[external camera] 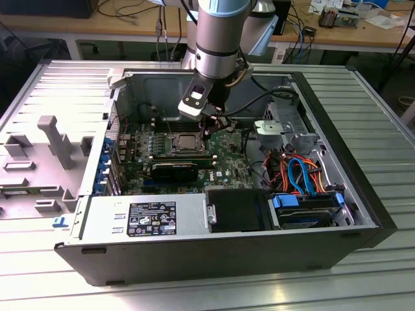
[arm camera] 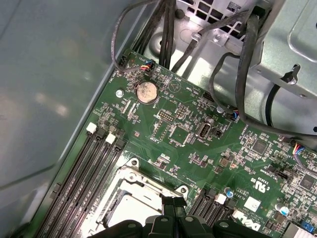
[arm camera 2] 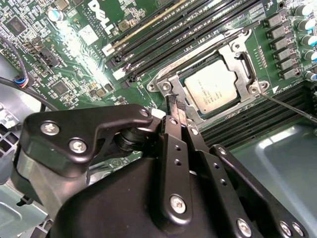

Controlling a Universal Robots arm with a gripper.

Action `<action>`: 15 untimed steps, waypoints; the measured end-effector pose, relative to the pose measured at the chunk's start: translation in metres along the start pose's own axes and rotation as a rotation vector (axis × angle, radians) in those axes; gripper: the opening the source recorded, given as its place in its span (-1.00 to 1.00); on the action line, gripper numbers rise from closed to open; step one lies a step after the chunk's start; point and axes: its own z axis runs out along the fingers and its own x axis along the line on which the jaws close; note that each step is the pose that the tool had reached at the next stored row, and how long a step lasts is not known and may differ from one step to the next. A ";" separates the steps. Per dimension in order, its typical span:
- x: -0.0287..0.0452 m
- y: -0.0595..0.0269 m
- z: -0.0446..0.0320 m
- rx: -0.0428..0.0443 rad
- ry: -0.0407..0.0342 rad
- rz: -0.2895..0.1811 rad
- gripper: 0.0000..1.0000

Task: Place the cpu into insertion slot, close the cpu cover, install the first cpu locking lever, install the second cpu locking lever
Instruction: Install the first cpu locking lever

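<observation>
Table [external camera: 373, 97]: slatted metal, carrying the whole set-up.

Computer case [external camera: 194, 256]: lay on its side with the side panel off. This put the motherboard [external camera: 230, 165] face-up, presumably so the arm [external camera: 220, 39] could reach it from above.

Arm: reached down into the case over the middle of the board.

End effector [external camera: 209, 126]: hung close over the board at the edge of the insertion slot [external camera: 187, 140], on the exterior view's right of it. In both wrist views its fingers were pressed together with nothing seen between them. Judged: a closed pair makes one narrow tip, better for pushing small hardware than for gripping. In the second wrist view the tip [arm camera 2: 176, 106] sat just beside a corner of the socket frame; contact could not be confirmed.

Cpu cover [arm camera 2: 243, 74]: lay flat over the slot and framed the chip, so the cover step looked done.

Cpu [arm camera 2: 214, 89]: seated in the slot, silver top facing up through the cover's window and square to the frame.

Thin metal rod [arm camera 2: 292, 106]: ran out from the far corner of the socket, away from the tip, angled off the frame. Judged to be a locking lever not yet latched; the second lever could not be made out.
</observation>
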 end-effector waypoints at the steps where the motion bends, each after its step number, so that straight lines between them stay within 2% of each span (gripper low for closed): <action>1: 0.0000 0.0000 0.0000 0.0000 -0.0001 -0.001 -0.79; 15: 0.0000 0.0000 0.0000 0.0001 -0.0004 -0.010 -0.79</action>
